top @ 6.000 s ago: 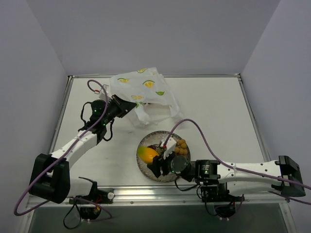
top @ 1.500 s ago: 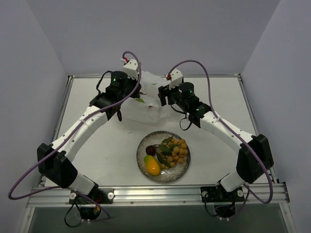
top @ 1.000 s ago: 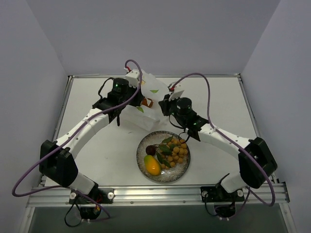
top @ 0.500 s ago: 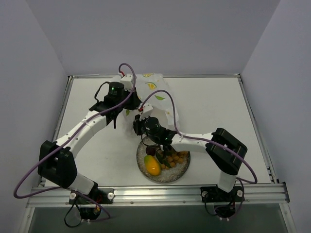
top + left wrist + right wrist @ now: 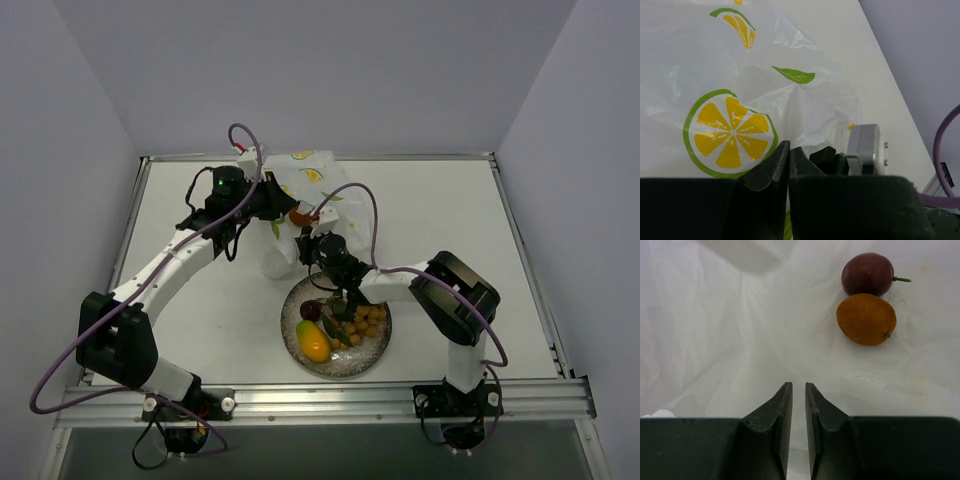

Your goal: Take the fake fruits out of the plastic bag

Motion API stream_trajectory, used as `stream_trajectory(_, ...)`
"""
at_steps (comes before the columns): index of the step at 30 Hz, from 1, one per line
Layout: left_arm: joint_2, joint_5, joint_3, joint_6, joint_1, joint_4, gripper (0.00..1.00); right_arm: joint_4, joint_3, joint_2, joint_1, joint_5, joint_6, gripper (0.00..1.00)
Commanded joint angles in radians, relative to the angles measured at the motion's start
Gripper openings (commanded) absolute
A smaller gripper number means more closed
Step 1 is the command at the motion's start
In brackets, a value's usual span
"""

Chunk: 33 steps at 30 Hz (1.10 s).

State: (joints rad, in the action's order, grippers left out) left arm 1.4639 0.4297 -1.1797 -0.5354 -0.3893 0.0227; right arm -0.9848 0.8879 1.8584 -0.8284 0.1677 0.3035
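The plastic bag (image 5: 310,178) lies at the back of the table, white with printed citrus slices. My left gripper (image 5: 278,203) is shut on a fold of the plastic bag (image 5: 740,75), with its jaws (image 5: 789,144) pinched tight on the film. My right gripper (image 5: 308,243) is at the bag's near opening; its jaws (image 5: 799,385) stand with only a thin slit between them and hold nothing. Inside the bag lie a maroon ball (image 5: 867,274) and an orange ball (image 5: 866,319), touching, ahead and to the right of the fingers. The mango (image 5: 313,342), another maroon ball (image 5: 311,310) and the berries (image 5: 365,318) lie on the plate.
The round speckled glass plate (image 5: 375,350) sits just in front of the bag, under my right forearm. The right gripper's body (image 5: 862,150) shows close beside my left fingers. Grey walls close the table at the back and sides.
Over six seconds my right gripper left the plate and came to the bag's near opening. My left gripper kept hold and lifted the bag's edge.
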Motion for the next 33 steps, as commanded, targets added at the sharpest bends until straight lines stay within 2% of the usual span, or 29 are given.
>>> stream_trajectory(1, -0.042, 0.064, -0.014, -0.052, 0.021, 0.08, 0.02, -0.112, -0.003, 0.031, -0.017, 0.033, -0.063, 0.13)
stream_trajectory(6, -0.034, 0.109, -0.003, -0.122, 0.049, 0.143, 0.02, -0.123, 0.014, 0.087, -0.049, 0.069, -0.118, 0.14)
stream_trajectory(12, -0.03, 0.164, 0.008, -0.158, 0.078, 0.175, 0.02, -0.066, 0.094, 0.162, -0.038, 0.176, -0.132, 0.27)
stream_trajectory(15, -0.039, 0.165, 0.011, -0.153, 0.078, 0.163, 0.02, -0.04, 0.146, 0.182, -0.012, 0.219, -0.116, 0.4)
stream_trajectory(16, -0.046, 0.167, 0.011, -0.152, 0.078, 0.163, 0.02, -0.029, 0.167, 0.185, -0.008, 0.23, -0.113, 0.51)
stream_trajectory(18, -0.048, 0.169, 0.008, -0.15, 0.078, 0.158, 0.02, -0.011, 0.192, 0.196, 0.003, 0.245, -0.103, 0.62)
stream_trajectory(19, -0.048, 0.17, 0.0, -0.149, 0.079, 0.152, 0.02, 0.007, 0.222, 0.202, 0.009, 0.25, -0.095, 0.73)
stream_trajectory(23, -0.039, 0.175, -0.008, -0.146, 0.076, 0.132, 0.02, 0.087, 0.328, 0.254, 0.014, 0.296, -0.083, 0.9)
stream_trajectory(27, -0.027, 0.178, -0.02, -0.143, 0.075, 0.108, 0.02, 0.139, 0.419, 0.323, 0.035, 0.309, -0.028, 0.96)
stream_trajectory(33, -0.01, 0.187, -0.024, -0.156, 0.066, 0.105, 0.02, 0.198, 0.554, 0.436, 0.055, 0.335, 0.061, 0.99)
